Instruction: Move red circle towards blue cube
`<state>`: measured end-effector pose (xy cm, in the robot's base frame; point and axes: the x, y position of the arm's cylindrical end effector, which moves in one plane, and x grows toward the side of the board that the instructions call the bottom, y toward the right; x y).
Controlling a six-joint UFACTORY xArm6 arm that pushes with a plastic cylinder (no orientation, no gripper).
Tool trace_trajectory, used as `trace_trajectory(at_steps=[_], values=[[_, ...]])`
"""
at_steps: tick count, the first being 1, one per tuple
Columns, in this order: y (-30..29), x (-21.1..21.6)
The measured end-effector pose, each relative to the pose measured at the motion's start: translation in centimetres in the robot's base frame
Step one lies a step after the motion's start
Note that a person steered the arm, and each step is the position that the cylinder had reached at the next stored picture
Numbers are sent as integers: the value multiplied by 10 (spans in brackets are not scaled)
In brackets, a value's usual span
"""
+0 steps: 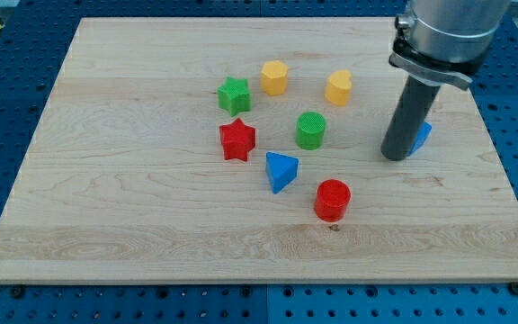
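The red circle (333,200), a short red cylinder, stands on the wooden board below the middle. The blue cube (422,136) is at the view's right, mostly hidden behind my rod; only its right corner shows. My tip (396,157) rests on the board right against the cube's left side, up and to the right of the red circle and well apart from it.
A blue triangle (281,171) lies just up-left of the red circle. A green cylinder (310,130), red star (237,139), green star (234,94), yellow hexagon (274,77) and yellow heart-like block (338,87) sit higher up. The board's right edge (502,171) is near the cube.
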<state>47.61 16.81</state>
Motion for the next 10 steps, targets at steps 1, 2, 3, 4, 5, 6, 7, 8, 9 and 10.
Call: trace_trajectory(at_steps=[1,2,3,4,5,6,7,8,9,10], values=[[0,26],[-6,55],[-22,80],[-52,96],[-102,96],[-144,96],[-154,96],[-150,86],[-134,84],[-127,84]])
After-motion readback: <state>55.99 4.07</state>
